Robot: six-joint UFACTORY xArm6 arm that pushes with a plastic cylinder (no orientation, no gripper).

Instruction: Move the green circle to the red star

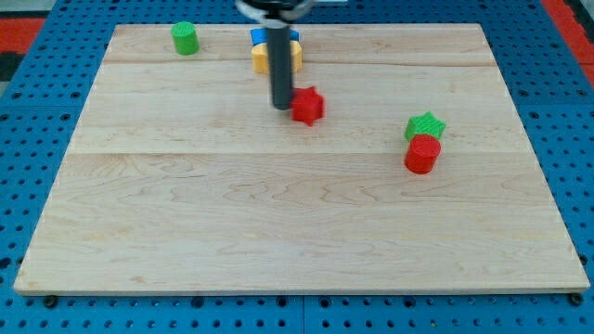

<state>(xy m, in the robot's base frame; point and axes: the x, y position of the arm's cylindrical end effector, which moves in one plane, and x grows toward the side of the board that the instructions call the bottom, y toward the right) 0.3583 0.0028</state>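
Standing near the top centre of the pale wooden board (297, 232), the straight dark rod comes down from the arm, and its tip (281, 108) is moving just beside the small red star-shaped block (308, 106), on that block's left in the view; whether the two actually touch cannot be told. The rod is a bare pusher: it has nothing to open or close and holds nothing.

The small green cylinder block (185, 38), the green circle of the task, sits in the top left corner area of the board, well apart from both the tip and the red star. Nothing lies between it and the star along the top strip except the yellow block (261, 57) and the blue block (261, 37) behind the rod, partly hidden by it, shapes unclear.

Off to the view's right, a green star-shaped block (425, 124) sits touching a red cylinder block (422, 154); both are clear of the work.

Judgement: the task looks barely begun. The green circle is far from its goal, and the tip is at the star rather than behind the circle. Left to do: bring the tip round to the circle's left side, then push it rightward and slightly down to the star, skirting the yellow and blue pair.
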